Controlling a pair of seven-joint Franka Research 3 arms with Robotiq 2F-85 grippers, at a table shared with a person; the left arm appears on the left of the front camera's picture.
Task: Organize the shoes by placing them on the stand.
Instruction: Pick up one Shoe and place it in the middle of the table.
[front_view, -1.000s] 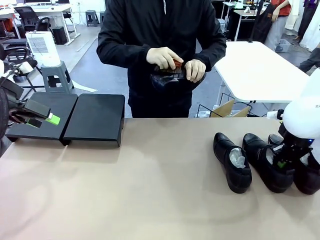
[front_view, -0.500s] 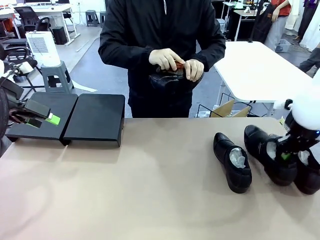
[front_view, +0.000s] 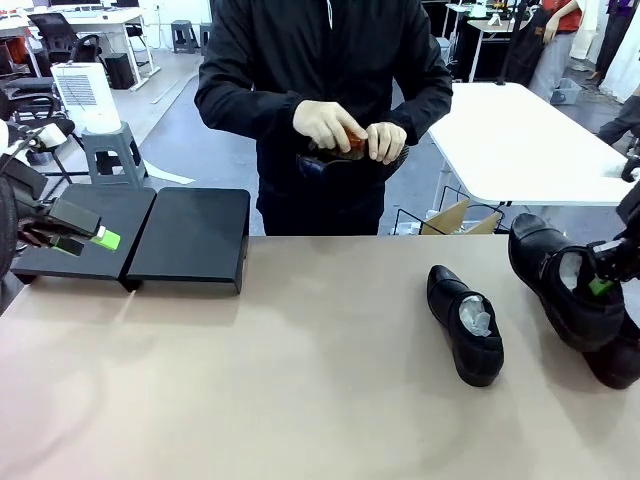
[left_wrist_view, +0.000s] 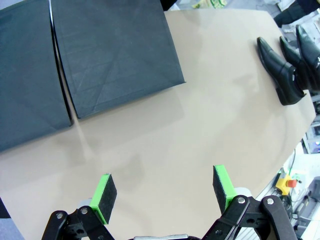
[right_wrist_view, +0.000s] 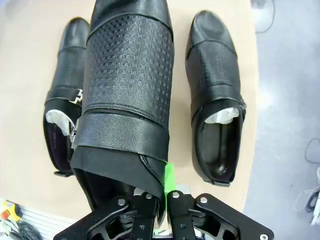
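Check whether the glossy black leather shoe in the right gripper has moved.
Yes: the gripped shoe rose rightward, away from the paper-stuffed shoe lying mid-table.

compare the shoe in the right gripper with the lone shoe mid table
The gripped shoe hangs tilted above the table, its rim pinched by the right gripper; the lone shoe lies flat on the table, untouched. Both are glossy black with white paper inside.

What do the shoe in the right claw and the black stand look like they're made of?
The shoe in the right claw: likely black leather or imitation, soft sheen, with a pressed grid texture on the upper and a smooth strap. The stand: matte black, no glare, faint crease lines across its top; perhaps a covered or coated panel, unclear which.
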